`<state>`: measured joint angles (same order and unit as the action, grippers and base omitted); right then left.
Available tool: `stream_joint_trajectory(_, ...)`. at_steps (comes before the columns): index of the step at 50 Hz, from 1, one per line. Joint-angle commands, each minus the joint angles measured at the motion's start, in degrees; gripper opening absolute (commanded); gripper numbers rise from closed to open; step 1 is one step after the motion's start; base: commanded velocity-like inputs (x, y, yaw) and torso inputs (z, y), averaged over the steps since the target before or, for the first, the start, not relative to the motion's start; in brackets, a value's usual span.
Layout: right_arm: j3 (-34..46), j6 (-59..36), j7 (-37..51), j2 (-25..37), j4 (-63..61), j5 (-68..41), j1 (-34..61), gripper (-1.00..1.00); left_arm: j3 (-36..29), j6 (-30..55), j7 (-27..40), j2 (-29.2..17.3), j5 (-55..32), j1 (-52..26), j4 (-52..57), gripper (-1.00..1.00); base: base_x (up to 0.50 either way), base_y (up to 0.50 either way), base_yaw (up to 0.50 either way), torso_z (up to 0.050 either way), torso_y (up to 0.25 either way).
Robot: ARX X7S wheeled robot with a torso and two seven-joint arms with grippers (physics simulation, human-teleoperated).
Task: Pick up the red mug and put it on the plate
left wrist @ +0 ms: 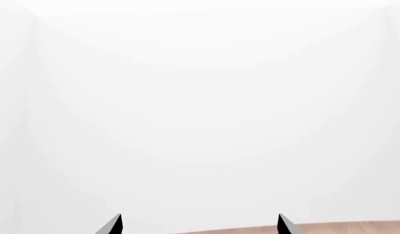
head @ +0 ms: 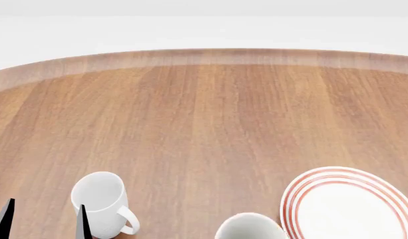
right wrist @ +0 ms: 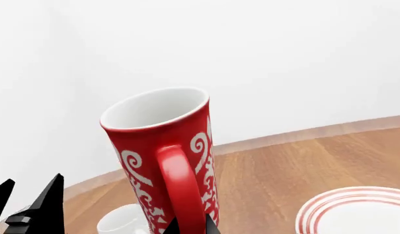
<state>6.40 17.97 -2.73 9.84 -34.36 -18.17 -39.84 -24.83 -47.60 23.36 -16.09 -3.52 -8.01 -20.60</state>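
The red mug [right wrist: 162, 161] stands upright, close in front of my right wrist camera, handle toward the lens, beside the plate [right wrist: 356, 207] on the wooden surface [head: 211, 124]. My right tool [right wrist: 109, 214] shows prongs either side of the handle; I cannot tell whether it grips. My left tool [head: 41, 219] is spread apart, just beside the plain white mug [head: 101, 201].
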Motion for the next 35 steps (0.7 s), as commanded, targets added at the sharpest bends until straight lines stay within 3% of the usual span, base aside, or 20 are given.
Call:
stream_joint_trajectory(1,-1.45,-12.83,7.26,2.35,-10.20,-3.59,3.82,-1.00,-0.10,-0.31,0.15,-0.02,0.00,-0.08,-0.17,1.00,0.00,0.00,0.00,0.000,0.000)
stream_joint_trajectory(14,-5.04,-33.50,17.95,7.68,-18.86,-9.46,15.32,-1.00,-0.26,-0.87,0.21,-0.05,-0.12,-0.20,-0.45,1.00,0.00,0.00,0.00,0.000,0.000)
stream_joint_trajectory(35,-7.42,-51.18,28.04,13.50,-19.03,-17.48,30.11,-1.00,-0.34,-1.42,0.64,-0.06,0.15,-0.32,-0.74,1.00,0.00,0.00,0.00,0.000,0.000)
